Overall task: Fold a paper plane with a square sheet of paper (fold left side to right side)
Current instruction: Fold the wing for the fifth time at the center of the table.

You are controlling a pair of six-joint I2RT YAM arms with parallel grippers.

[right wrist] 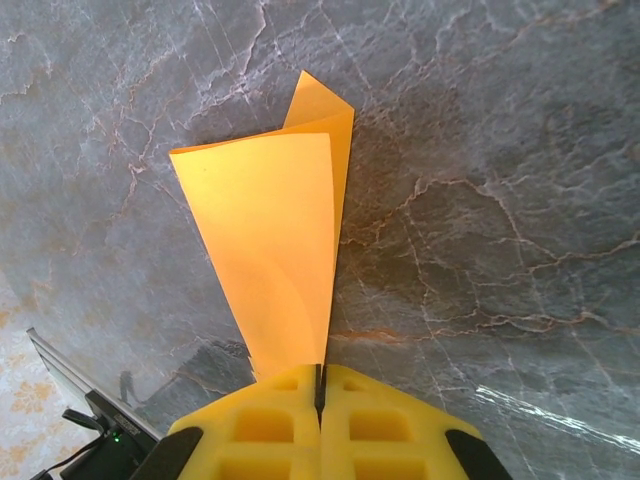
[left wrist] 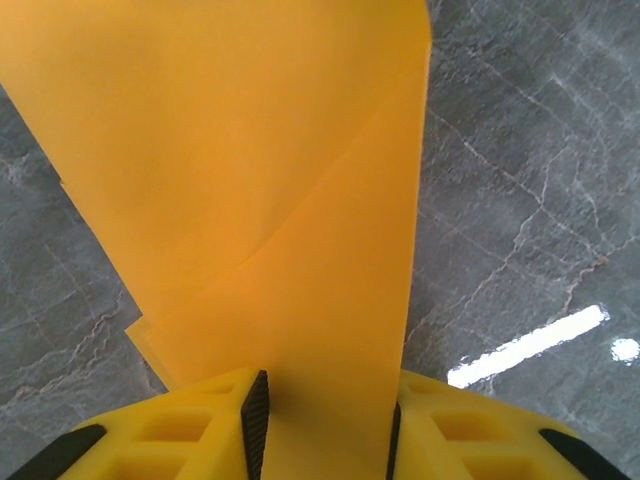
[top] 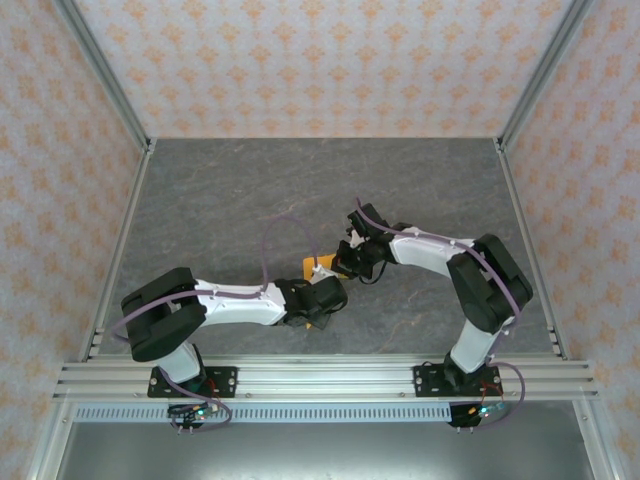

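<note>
The thin bright-orange sheet of paper (top: 312, 266), already folded into layers, is held up off the grey marbled table (top: 230, 200) between the two arms at the middle of the workspace.

The right claw (top: 352, 262) is fully closed. In its wrist view the right claw (right wrist: 320, 385) has its yellow fingers (right wrist: 270, 420) meeting at a seam, pinching the narrow end of the paper (right wrist: 275, 240), which fans out away from it above the table (right wrist: 480, 150).

The left claw (top: 328, 297) is partly open. From its wrist camera the left claw (left wrist: 323, 400) has its black pads (left wrist: 256, 420) apart, and the paper (left wrist: 270, 200) runs straight up between them — its right edge just beside the right pad, its left edge hidden behind the left finger. Whether the pads press the sheet I cannot tell.
</note>
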